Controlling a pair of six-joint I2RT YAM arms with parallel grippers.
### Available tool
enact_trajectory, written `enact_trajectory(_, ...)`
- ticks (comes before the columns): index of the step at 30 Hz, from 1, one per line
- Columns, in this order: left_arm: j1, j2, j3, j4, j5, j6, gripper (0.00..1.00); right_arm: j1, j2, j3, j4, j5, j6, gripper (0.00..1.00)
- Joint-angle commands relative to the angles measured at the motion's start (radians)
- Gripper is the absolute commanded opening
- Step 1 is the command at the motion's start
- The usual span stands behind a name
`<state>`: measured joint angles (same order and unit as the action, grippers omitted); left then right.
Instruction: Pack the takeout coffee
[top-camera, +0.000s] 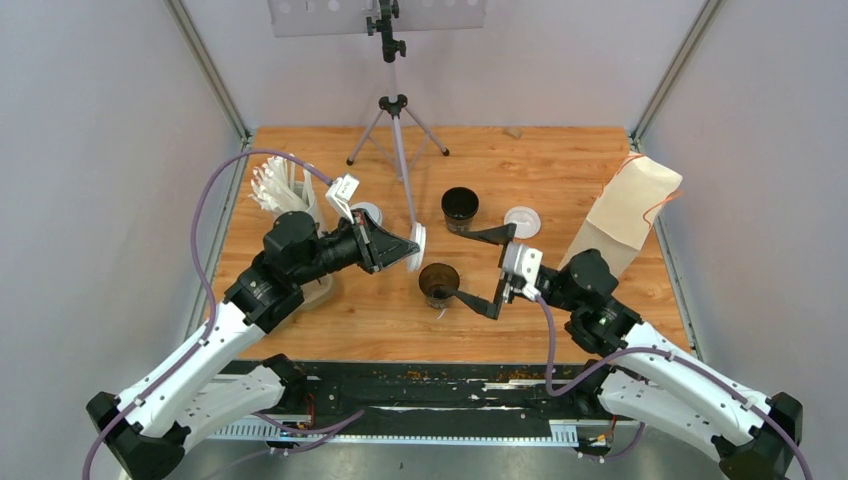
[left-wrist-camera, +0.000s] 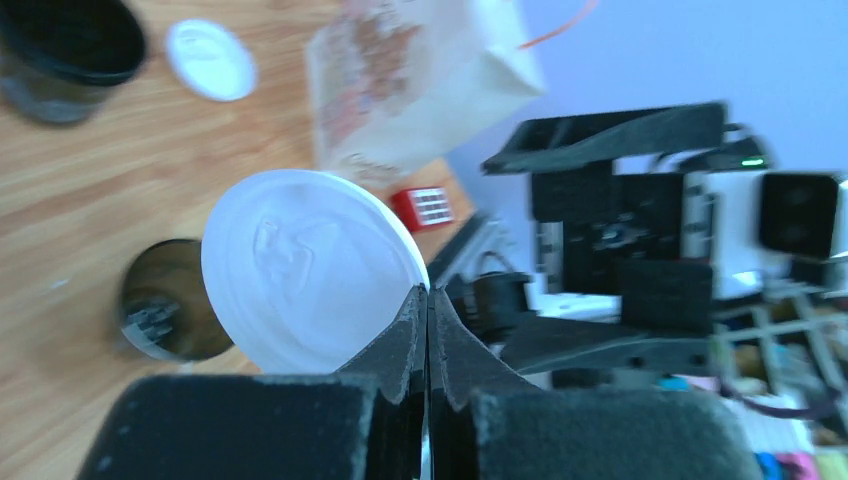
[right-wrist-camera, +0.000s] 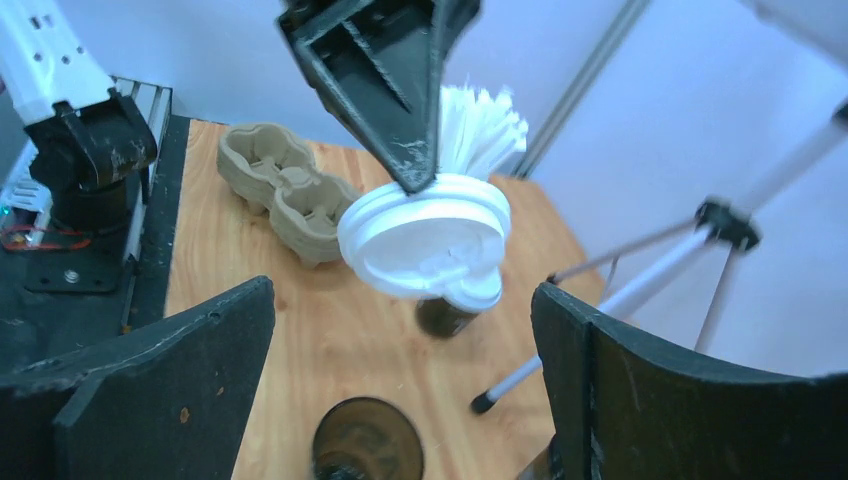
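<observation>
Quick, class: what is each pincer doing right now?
Left pincer: closed on a white plastic lid.
Right pincer: open, holding nothing.

Robot lab test cell, plain white walls, aluminium frame posts, wooden tabletop, tripod on it

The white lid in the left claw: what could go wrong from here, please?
1. The left claw pinches the lid only at its rim, so the lid may twist or slip when pressed down.
2. The near black cup stands free beside the open right claw, so pushing on it could tip or slide it.
</observation>
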<state>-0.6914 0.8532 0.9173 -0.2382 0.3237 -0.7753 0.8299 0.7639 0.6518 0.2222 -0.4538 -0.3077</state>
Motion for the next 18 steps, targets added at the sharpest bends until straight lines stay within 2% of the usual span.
enact_trajectory(1,0.004,-0.018,-0.095,0.396,0.184,-0.372,0.0,0.025,-0.018,-0.046,0.28,-0.152,-0.254,1.0)
enact_trajectory(5,0.003,-0.015,-0.126,0.493,0.254,-0.452,0.0,0.037,0.025,-0.006,0.233,-0.139,-0.298,1.0)
enact_trajectory(18,0.002,-0.014,-0.153,0.522,0.307,-0.47,0.0,0.049,0.079,0.013,0.17,-0.109,-0.382,0.99)
